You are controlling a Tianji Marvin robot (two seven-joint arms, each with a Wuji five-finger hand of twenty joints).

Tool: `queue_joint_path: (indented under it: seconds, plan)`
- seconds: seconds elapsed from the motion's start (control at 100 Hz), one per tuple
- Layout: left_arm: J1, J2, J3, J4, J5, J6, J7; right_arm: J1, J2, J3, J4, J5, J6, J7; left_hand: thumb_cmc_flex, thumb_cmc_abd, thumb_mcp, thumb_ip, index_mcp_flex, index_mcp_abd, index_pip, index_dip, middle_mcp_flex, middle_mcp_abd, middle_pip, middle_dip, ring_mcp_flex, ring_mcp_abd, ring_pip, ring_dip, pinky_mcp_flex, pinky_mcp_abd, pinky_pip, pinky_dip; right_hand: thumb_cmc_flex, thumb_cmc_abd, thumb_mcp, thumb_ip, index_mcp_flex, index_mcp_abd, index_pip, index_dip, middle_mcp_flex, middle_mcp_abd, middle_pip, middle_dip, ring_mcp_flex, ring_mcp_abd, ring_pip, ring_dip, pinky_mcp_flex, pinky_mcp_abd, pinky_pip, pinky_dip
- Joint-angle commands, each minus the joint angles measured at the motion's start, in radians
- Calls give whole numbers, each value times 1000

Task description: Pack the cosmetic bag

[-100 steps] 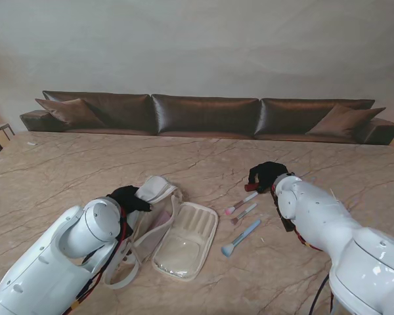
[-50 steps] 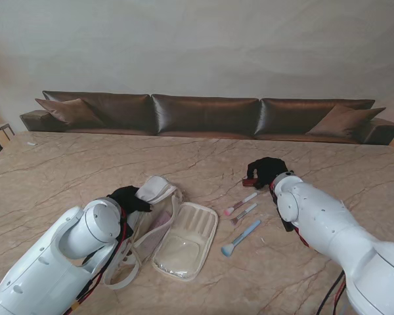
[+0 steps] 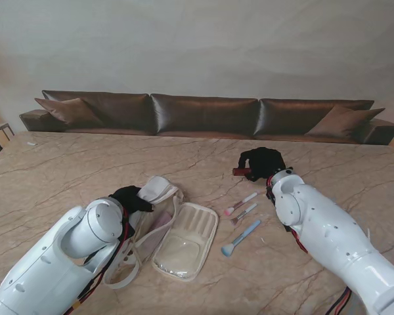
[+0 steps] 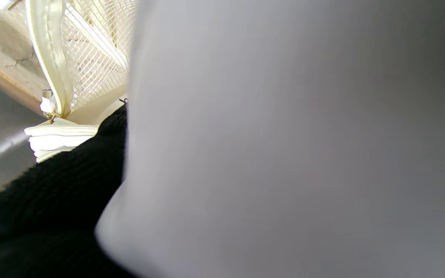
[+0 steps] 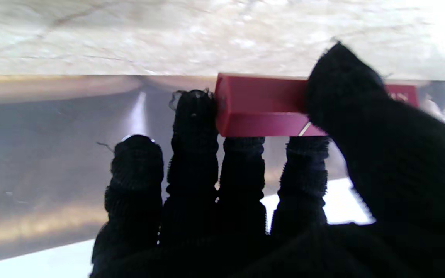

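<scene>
The cream cosmetics bag (image 3: 177,236) lies unzipped and spread flat near me, left of centre. My left hand (image 3: 128,197), in a black glove, grips its raised rim; the wrist view shows the mesh lining (image 4: 91,50) and zip pull (image 4: 48,106) beside the glove. My right hand (image 3: 261,163) is lifted off the table, shut on a red stick-shaped case (image 3: 241,171); thumb and fingers pinch that red case (image 5: 261,106). Three makeup brushes, a pink one (image 3: 241,203), a grey-handled one (image 3: 244,212) and a blue one (image 3: 241,237), lie right of the bag.
A brown sofa (image 3: 203,115) runs along the far edge of the marble table (image 3: 72,164). The bag's loose strap (image 3: 121,275) loops toward me beside my left arm.
My right hand has lifted and moved farther from me and slightly left, carrying the red case. The left hand and bag have stayed put.
</scene>
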State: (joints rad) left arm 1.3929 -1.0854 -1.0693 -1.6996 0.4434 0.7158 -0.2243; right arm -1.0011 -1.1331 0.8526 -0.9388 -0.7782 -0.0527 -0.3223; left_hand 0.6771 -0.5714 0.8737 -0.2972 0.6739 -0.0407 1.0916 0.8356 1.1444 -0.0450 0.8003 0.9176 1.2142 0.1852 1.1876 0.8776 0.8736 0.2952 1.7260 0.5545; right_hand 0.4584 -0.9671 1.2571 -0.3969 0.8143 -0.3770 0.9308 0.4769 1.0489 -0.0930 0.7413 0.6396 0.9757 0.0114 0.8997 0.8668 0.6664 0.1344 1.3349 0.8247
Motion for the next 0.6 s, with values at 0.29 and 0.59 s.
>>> queue_joint_path:
  seconds: [0.29,0.59]
  plan:
    - [7,-5,9,-4,-7,5,-11,-68,-58,-43,-154,53,-134,-79,89,81,84,55,31,-146,69,13,57,-110,87,13,49,-13,15,-7,12,-3,92,1,50,69,59,41,129,-61,100,-3,105,-7,-4,8,52,0,44,51,18,18,59,34]
    - [9,-6,10,-2,-7,5,-7,-82,-107,-131,-172,106,-270,-159,87,81,86,53,30,-147,70,12,58,-108,89,13,49,-13,15,-7,12,-3,92,2,53,56,62,38,135,-59,98,-10,114,-6,-16,8,61,3,57,73,27,20,74,45]
